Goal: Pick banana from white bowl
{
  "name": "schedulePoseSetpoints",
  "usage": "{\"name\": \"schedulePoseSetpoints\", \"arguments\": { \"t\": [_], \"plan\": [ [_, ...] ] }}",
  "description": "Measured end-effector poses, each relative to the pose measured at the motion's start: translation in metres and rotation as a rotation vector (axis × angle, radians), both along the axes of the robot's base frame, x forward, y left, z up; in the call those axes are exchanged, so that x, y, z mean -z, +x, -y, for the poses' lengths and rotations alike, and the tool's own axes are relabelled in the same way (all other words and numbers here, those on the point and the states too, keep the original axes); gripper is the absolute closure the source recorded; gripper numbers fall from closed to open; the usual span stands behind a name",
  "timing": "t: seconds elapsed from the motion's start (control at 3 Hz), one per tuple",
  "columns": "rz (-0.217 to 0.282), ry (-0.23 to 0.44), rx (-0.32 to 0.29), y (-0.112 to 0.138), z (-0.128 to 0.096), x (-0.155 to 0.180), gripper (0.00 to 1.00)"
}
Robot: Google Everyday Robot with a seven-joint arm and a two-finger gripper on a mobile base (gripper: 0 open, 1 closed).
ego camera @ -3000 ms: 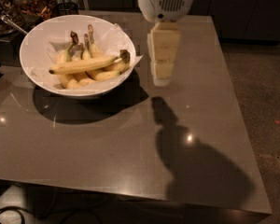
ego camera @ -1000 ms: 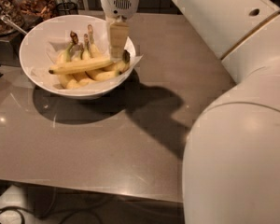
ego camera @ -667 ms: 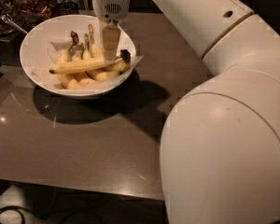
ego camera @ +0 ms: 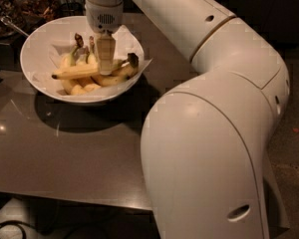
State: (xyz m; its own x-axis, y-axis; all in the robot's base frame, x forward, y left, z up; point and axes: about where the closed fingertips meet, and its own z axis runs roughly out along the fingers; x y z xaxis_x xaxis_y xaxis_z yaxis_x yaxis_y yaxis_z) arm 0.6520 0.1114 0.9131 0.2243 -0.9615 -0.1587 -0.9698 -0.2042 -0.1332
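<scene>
One gripper [ego camera: 105,63] is hanging inside the bowl [ego camera: 29,49], pointing straight down over the middle of the banana [ego camera: 75,73]. Its lower end is meeting the banana's top side or sitting just above it; contact cannot be confirmed. Whether the gripper is open or closed, and whether it is gripping anything, cannot be told from this view.

The banana is lying in the bowl, nearly level. Its small dark tip is pointing left and its dark stem end is lying to the right, near the rim. It is resting across shorter bananas [ego camera: 84,87], two of which are showing upright stems behind the gripper. Crumpled paper [ego camera: 128,38] is lining the bowl, with a corner sticking out over the right rim.

The bowl is standing at the far left of the table [ego camera: 65,153] and casting a shadow toward the camera. The arm [ego camera: 214,133] is filling the right side of the view, reaching over the table to the bowl
</scene>
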Motion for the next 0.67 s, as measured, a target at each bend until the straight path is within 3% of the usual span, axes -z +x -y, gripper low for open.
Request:
{"name": "schedulePoseSetpoints", "arguments": {
  "t": [0.67],
  "plan": [
    [-0.088, 0.004, -0.004, -0.018, -0.008, 0.029, 0.32]
  ]
}}
